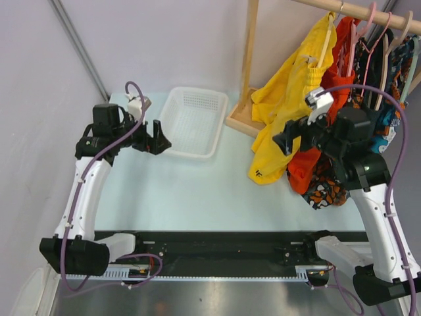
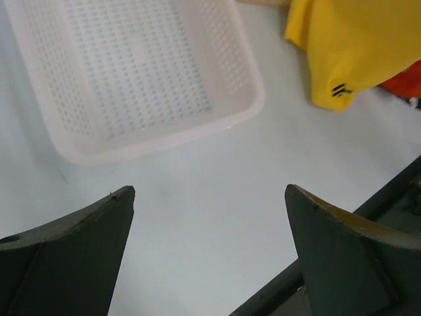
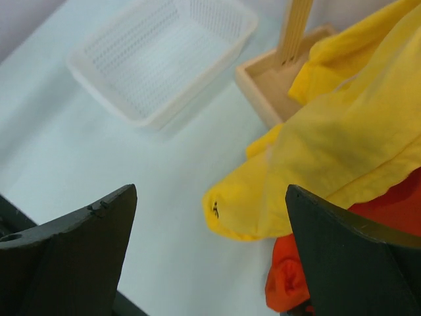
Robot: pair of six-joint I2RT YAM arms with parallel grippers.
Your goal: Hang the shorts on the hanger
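The bright yellow shorts (image 1: 289,99) hang from the wooden rail at the upper right, draped over a thin cream hanger (image 1: 326,43). One leg, with a small dark mark (image 1: 261,174), reaches down to the table. My right gripper (image 1: 289,141) is open and empty, just in front of the shorts' lower part; its wrist view shows the shorts (image 3: 342,138) ahead and to the right of the gripper (image 3: 210,187). My left gripper (image 1: 158,138) is open and empty beside the white basket; in its wrist view (image 2: 209,191) the shorts' leg (image 2: 348,46) lies far right.
A white perforated basket (image 1: 217,125) stands at the back centre. The rack's wooden post (image 1: 248,52) and base (image 1: 242,118) stand to the left of the shorts. An orange garment (image 1: 304,172) and dark patterned clothes (image 1: 388,99) hang behind my right arm.
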